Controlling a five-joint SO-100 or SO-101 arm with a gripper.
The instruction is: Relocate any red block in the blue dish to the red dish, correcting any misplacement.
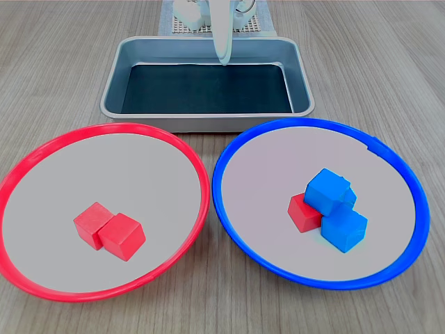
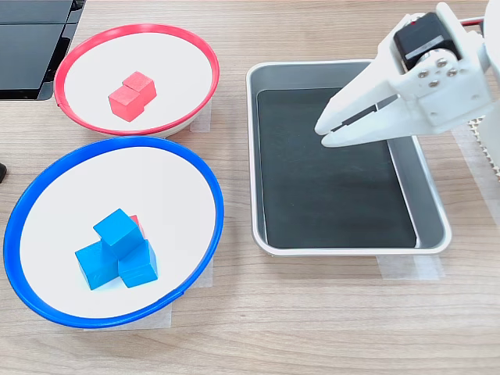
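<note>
Nearest the camera in the first exterior view, two large round shallow dishes sit side by side on the wood-grain table [image 1: 55, 62], and the landmark for everything else is the blue-rimmed dish with a pale grey inside [image 1: 229, 149]. Inside that blue-rimmed dish lies the small plain red cube [image 1: 302, 211], resting on the dish floor and pressed against a cluster of three bright blue cubes [image 1: 336, 209]; one blue cube is stacked on top, leaning over the red cube, which is almost hidden behind them in the second exterior view [image 2: 136, 224]. Just beside the blue-rimmed dish stands the matching red-rimmed dish with a pale grey inside [image 1: 42, 153], on the first exterior view's left, holding two more red cubes [image 1: 110, 230] that touch each other. Beyond the blue-rimmed dish sits a rectangular metal tray with a dark floor [image 1: 115, 90]. Well apart from the blue-rimmed dish, the white end effector [image 2: 328, 133] hangs over the tray, its two fingers brought nearly together with only a thin slit between them, grasping nothing.
</note>
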